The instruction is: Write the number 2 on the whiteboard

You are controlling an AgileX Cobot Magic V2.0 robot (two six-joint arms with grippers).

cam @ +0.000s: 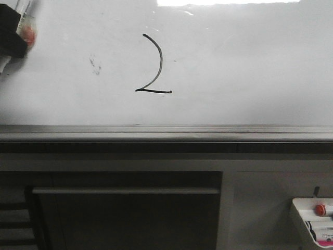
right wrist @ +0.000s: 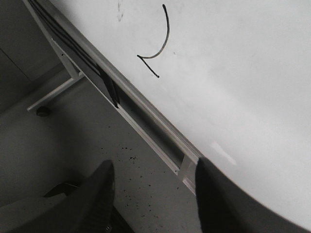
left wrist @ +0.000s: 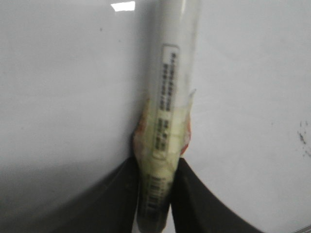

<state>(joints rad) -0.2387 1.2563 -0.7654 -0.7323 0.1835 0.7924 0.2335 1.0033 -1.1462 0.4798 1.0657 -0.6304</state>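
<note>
- Marker (left wrist: 167,121): my left pincer (left wrist: 156,194) is clamping its taped lower barrel; light, stiff, slick plastic.
- Right pincer (right wrist: 153,194) is hanging open, empty.
- Number 2 (cam: 154,66) is sitting mid whiteboard (cam: 250,67).

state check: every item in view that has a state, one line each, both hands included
number 2: drawn on the board, curve plus short flat base.
whiteboard: upright, carries the 2 and a faint smudge.
marker: clamped in the left hand, taped at the grip; tip out of view.
left hand: shut on the marker, at the board's upper left.
right hand: open, empty, below the board's rail.
white tray: lower right, holds a red-capped item.
</note>
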